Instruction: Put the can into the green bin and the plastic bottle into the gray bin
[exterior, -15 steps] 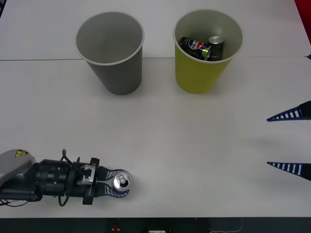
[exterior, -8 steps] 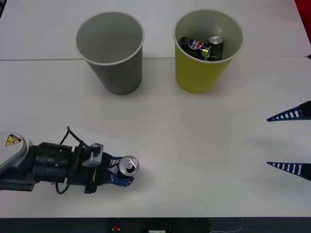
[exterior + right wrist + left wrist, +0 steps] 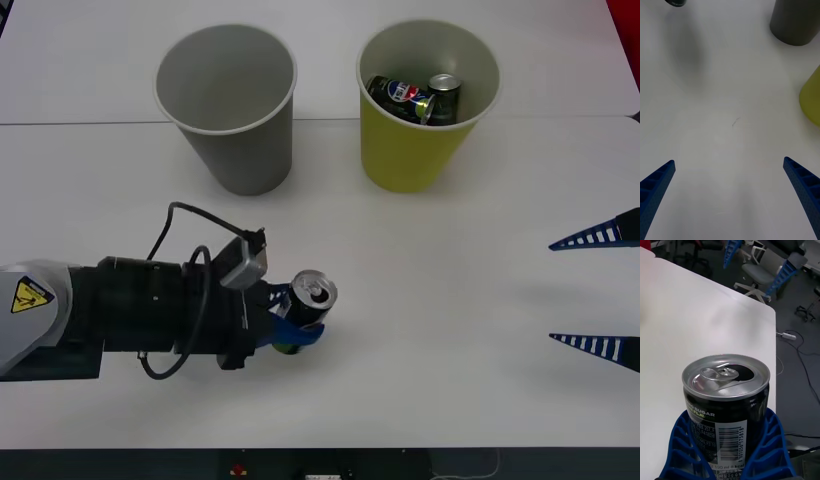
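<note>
While the left gripper (image 3: 292, 327) clamps the can (image 3: 308, 305) between its blue ribbed fingers (image 3: 769, 444), the can is held off the table (image 3: 420, 300) at the front left, well short of the green bin (image 3: 425, 105) and the gray bin (image 3: 228, 105). Its body is dark with a barcode and a silver top whose tab has been pulled open (so it is probably empty and light). A thin metal wall of this kind is stiff enough for a grip across the middle of the body, as here, yet would likely dent under hard pressure; the smooth, slippery side favours the ribbed pads seated low around it. The opened top suggests keeping it upright until release.

Compared with the front view a second ago, the left arm has risen and travelled forward and to the right: then the can stood nearer the table's front edge, gripped low. The bins have not shifted, and the green one already holds two dark cans (image 3: 444, 97).

The right gripper (image 3: 600, 290) waits at the right edge of the table, fingers spread wide and holding nothing, as before.
</note>
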